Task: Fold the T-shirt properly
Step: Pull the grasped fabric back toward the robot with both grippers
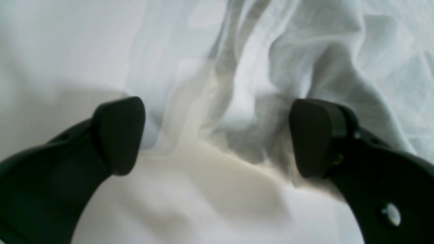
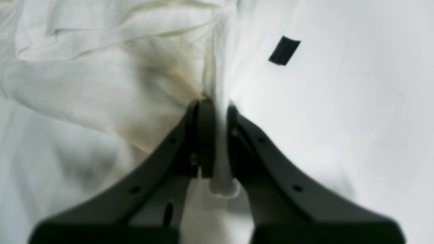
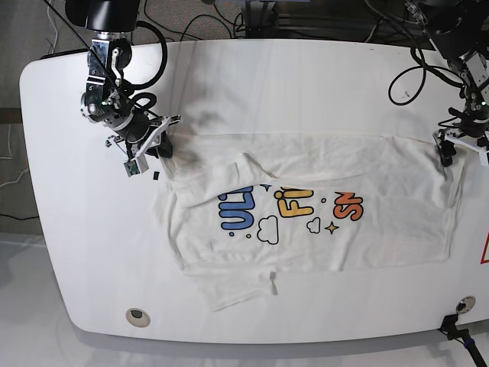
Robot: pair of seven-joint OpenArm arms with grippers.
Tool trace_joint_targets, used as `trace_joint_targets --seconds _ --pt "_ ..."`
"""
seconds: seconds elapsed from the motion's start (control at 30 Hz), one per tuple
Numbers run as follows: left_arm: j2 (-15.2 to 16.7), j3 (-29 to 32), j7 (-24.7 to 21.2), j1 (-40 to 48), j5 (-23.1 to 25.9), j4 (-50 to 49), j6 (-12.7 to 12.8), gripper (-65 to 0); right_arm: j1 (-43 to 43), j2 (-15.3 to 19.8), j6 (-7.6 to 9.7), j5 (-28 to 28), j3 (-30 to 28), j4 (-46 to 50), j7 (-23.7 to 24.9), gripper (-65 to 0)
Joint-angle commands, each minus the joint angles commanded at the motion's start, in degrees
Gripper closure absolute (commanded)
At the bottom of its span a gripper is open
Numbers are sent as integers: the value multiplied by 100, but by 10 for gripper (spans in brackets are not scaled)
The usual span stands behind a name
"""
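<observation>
The white T-shirt (image 3: 382, 237) lies spread on the white table (image 3: 306, 84), print side up, its back part rumpled and folded forward over the ends of the lettering. At the shirt's upper left corner my right gripper (image 3: 163, 148) is shut on a fold of the cloth (image 2: 218, 159). In the right wrist view the fingers (image 2: 205, 132) pinch that fold, with the gripper (image 2: 217, 135) low over the table. My left gripper (image 3: 457, 151) is at the shirt's upper right corner. It stands open (image 1: 217, 139) over bunched cloth (image 1: 305, 51), with nothing gripped.
A small black mark (image 2: 284, 51) sits on the table just beyond the right gripper. Cables (image 3: 405, 76) trail across the table's back right. A round hole (image 3: 136, 314) is near the front left edge. A sleeve (image 3: 237, 294) points toward the front.
</observation>
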Motion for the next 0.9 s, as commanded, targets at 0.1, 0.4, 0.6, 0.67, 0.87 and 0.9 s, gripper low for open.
trace_joint_targets --seconds 0.1,0.4,0.6,0.67,0.87,0.9 --pt "0 0 0 0 0 0 -9 -431 0 0 0 0 0 0 0 0" --pt "0 -18 0 0 0 18 -9 0 0 0 0 0 0 0 0 0" --pt "62 -18 9 62 0 26 -18 0 -158 26 0 44 0 35 -9 0" --pt "237 0 9 325 0 105 -18 0 -255 53 0 44 26 35 -9 0" --pt "677 0 18 1029 0 958 -18 0 -756 334 0 53 88 352 0 0" --pt "695 0 18 1178 0 1081 -18 0 -862 387 0 53 255 431 -9 0"
